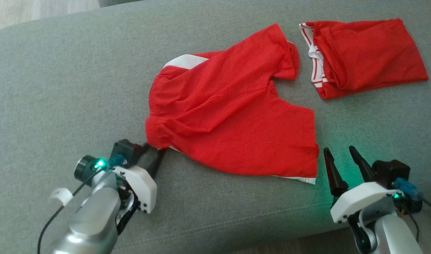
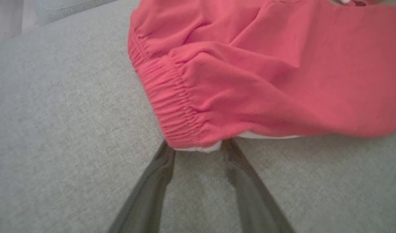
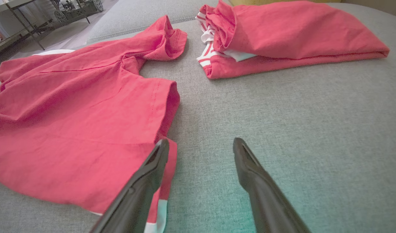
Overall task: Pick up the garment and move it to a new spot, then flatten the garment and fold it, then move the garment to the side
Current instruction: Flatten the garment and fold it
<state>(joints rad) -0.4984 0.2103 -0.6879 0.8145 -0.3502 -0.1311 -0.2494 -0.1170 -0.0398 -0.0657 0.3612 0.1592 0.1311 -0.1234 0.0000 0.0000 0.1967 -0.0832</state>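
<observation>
Garment point(image 1: 233, 116) corner between left gripper point(image 2: 198, 146) jaws

Surface: grey fabric cushion point(image 1: 60, 88), maybe sofa seat. Red shorts point(image 1: 229, 116) spread; folded red garment point(image 1: 367, 56) beside.

The left gripper point(image 1: 155, 152), its dark fingers blurred, meets the gathered waistband corner of the red garment point(image 1: 233, 116) spread ahead of it on the grey couch point(image 1: 60, 88), while the right gripper point(image 1: 339, 151), fingers apart, stands just beside the hem corner, a folded red garment point(image 1: 367, 56) well beyond.
</observation>
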